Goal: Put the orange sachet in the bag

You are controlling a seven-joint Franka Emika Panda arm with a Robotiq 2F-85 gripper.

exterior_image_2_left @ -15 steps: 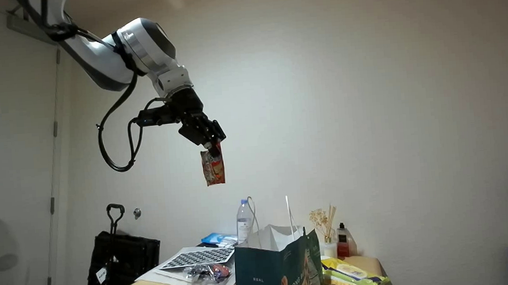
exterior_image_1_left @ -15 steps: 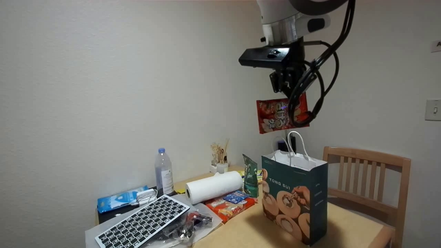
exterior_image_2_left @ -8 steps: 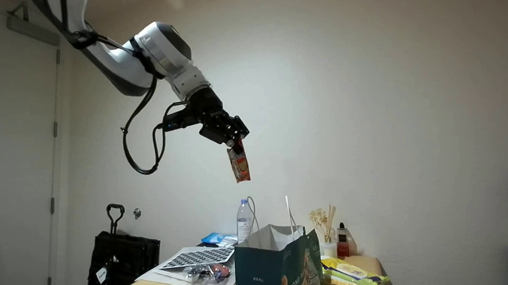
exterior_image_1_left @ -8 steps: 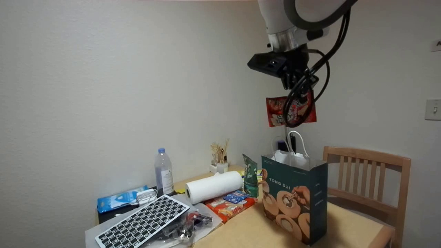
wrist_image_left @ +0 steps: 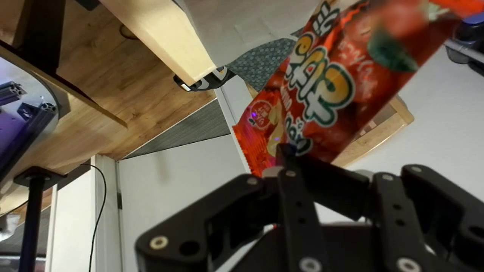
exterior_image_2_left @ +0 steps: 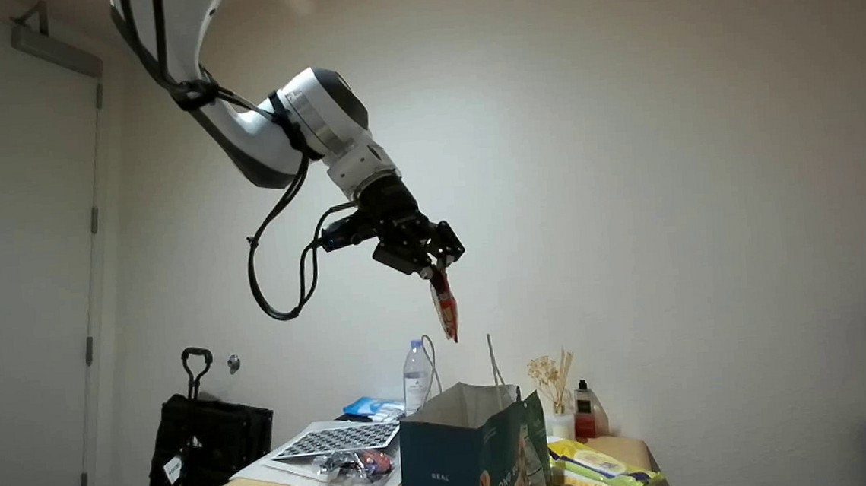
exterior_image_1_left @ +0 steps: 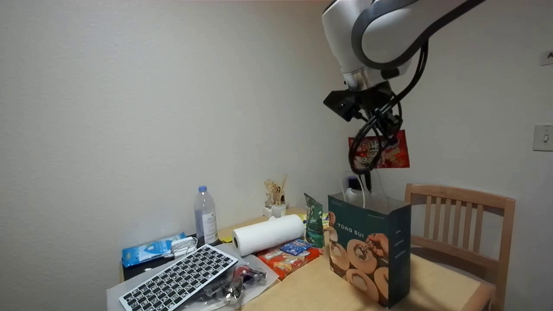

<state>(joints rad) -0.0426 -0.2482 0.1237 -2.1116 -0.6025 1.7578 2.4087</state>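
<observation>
The orange sachet, an orange-red packet with pale lettering, hangs from my gripper. It shows in both exterior views point(exterior_image_1_left: 396, 154) point(exterior_image_2_left: 446, 308) and fills the upper right of the wrist view point(wrist_image_left: 351, 90). My gripper point(exterior_image_2_left: 436, 269) is shut on one edge of it; the fingertips also show in the wrist view point(wrist_image_left: 289, 155). The dark teal bag point(exterior_image_1_left: 360, 235) stands upright on the table with its top open and white handles raised. It also shows in an exterior view point(exterior_image_2_left: 442, 467). The sachet is above the bag's opening, apart from it. Cables partly hide the sachet in an exterior view.
A green pouch point(exterior_image_1_left: 315, 224) stands beside the bag. A paper roll point(exterior_image_1_left: 268, 234), a red packet point(exterior_image_1_left: 298, 261) with a blue packet point(exterior_image_1_left: 296, 246) on it, a keyboard-like panel point(exterior_image_1_left: 179, 278) and a bottle point(exterior_image_1_left: 205, 216) lie or stand nearby. A chair point(exterior_image_1_left: 462, 224) is behind.
The arm has carried the sachet to the right in both exterior views, closer over the bag, and over the last half second lower. The sachet has turned more edge-on in an exterior view.
</observation>
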